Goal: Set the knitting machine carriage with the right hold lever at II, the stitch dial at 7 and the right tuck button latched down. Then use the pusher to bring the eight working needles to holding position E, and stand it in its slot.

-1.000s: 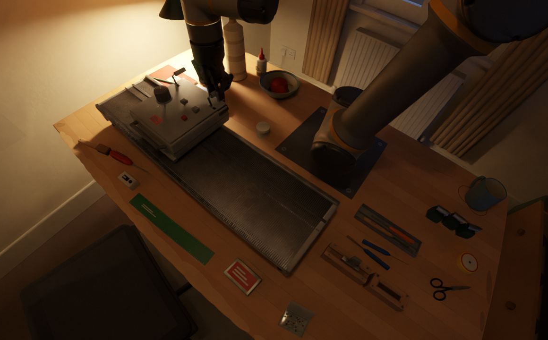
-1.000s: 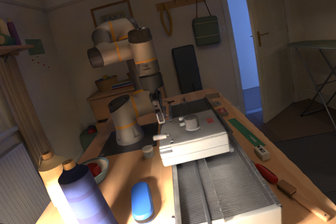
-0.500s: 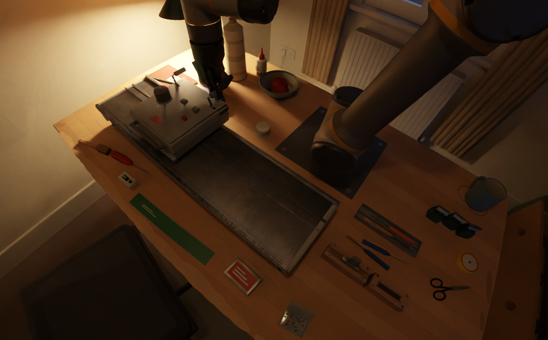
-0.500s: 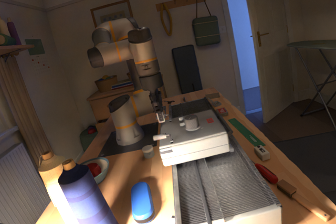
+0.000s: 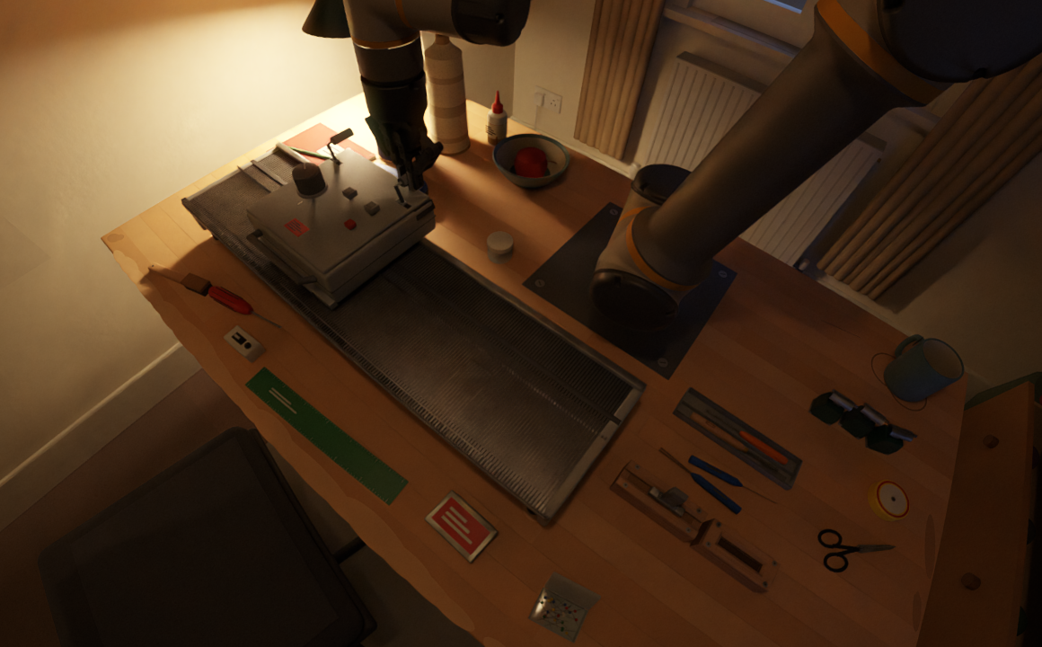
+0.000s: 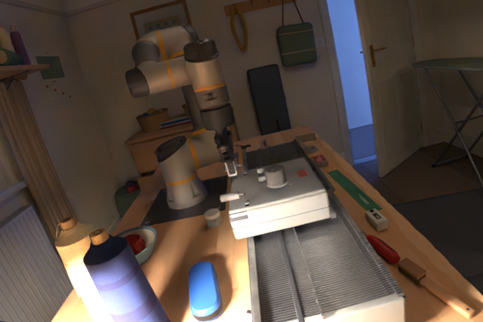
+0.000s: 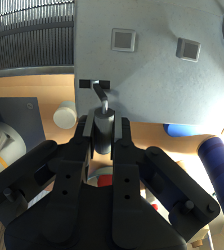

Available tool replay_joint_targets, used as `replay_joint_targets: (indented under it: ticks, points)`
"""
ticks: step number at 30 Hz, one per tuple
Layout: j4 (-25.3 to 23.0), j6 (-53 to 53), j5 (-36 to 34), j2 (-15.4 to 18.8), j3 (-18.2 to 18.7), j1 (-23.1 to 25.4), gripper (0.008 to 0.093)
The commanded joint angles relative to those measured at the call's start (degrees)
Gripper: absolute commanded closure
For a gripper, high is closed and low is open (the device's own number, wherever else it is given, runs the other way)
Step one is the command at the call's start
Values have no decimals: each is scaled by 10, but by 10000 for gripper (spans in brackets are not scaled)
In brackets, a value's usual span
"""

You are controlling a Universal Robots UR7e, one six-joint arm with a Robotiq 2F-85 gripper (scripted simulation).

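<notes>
The hold lever's grey cylindrical knob [image 7: 102, 130] stands at the rear right corner of the grey carriage [image 5: 340, 219], and my gripper [image 7: 103, 124] is closed around it, coming down from above. A thin metal stem runs from the knob to a dark slot [image 7: 94, 83] in the carriage top. Two square buttons [image 7: 123, 39] lie beyond the slot. The round stitch dial [image 5: 309, 179] stands near the carriage's middle, with a red button [image 5: 350, 224] in front of it. The carriage sits at the left end of the long needle bed [image 5: 461, 354]. A wooden block with the pusher [image 5: 690, 515] lies near the table's front right.
A bowl with a red ball [image 5: 531, 159] sits behind the carriage, beside a tall yarn cone [image 5: 446, 96] and a glue bottle [image 5: 497, 117]. A small white pot [image 5: 499, 244] stands between the bed and my base plate [image 5: 629, 282]. A red-handled tool [image 5: 223, 296] and green ruler [image 5: 326, 435] lie along the front.
</notes>
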Motion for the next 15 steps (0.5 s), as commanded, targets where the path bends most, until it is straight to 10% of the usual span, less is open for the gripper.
replay_joint_targets:
  ticks: [1, 15]
  points:
    - [0, 0, 0, 0, 0, 0, 934]
    - [3, 1, 0, -5, 1, 2, 934]
